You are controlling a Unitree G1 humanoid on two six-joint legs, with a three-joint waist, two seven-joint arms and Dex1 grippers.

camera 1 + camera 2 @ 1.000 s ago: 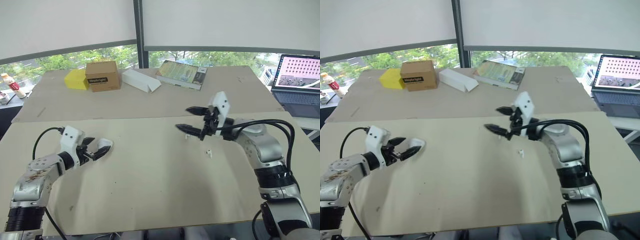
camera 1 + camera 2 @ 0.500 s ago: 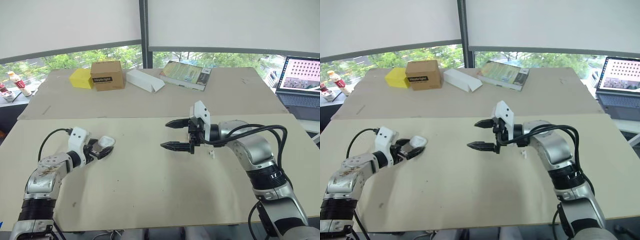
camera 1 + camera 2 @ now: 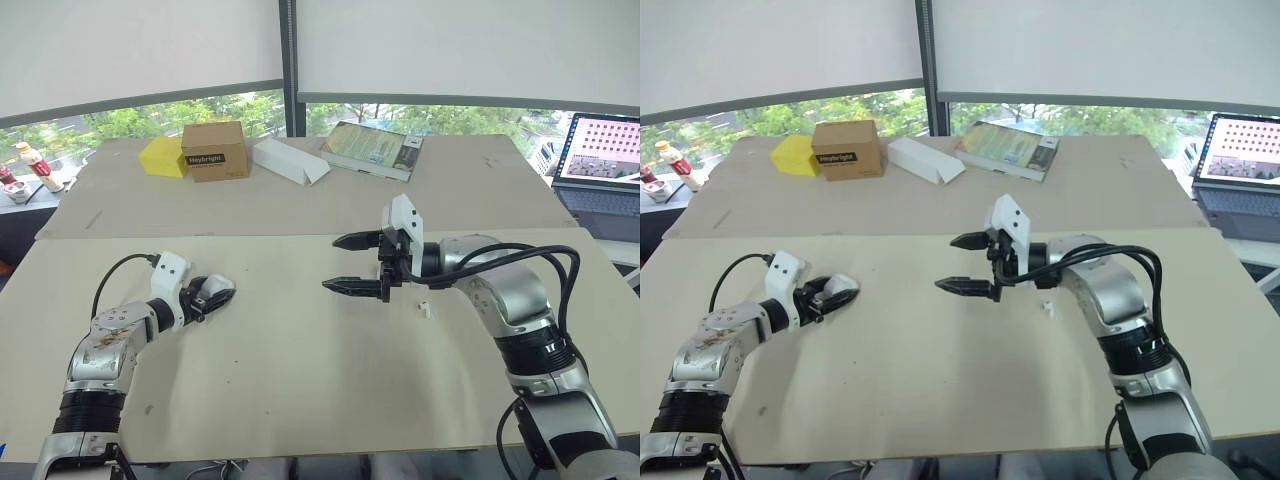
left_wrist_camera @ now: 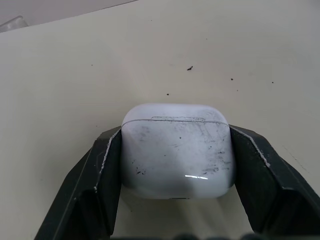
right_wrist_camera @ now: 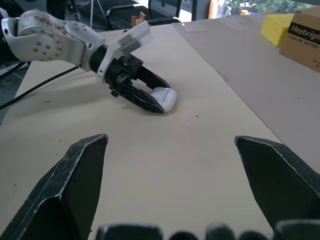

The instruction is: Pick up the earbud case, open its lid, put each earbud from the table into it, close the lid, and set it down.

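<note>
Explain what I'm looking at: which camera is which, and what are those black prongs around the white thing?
This is a two-armed humanoid robot; each arm ends in a black two-fingered pincer. The two wide pictures come from cameras in its head, looking down over a beige table. The two close-ups come from a camera on each wrist. The left pincer is closed on the white earbud case, lid shut. The right pincer hovers open above the table, pointing toward the left one. One small white earbud lies on the table by the right arm. A brown box, a book and a laptop sit farther back.
</note>
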